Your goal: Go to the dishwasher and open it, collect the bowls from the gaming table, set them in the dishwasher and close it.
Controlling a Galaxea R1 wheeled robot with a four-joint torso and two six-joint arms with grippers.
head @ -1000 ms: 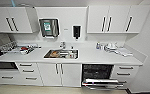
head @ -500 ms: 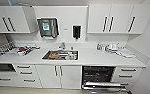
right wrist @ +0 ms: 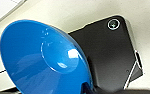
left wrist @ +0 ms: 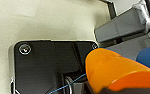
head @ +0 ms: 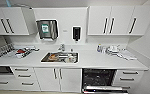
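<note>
The open dishwasher with its dark rack interior (head: 98, 78) sits just right of the steel sink (head: 59, 57), ahead; left gripper grasps the orange plastic bowl (left wrist: 111, 72), right the glossy blue bowl (right wrist: 43, 60).

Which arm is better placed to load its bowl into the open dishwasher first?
Probably the right: the dishwasher stands open toward the robot's right, and the blue bowl is at the right wrist.

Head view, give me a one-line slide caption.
Kitchenette: dishwasher open under the white counter, right of the sink.
</note>
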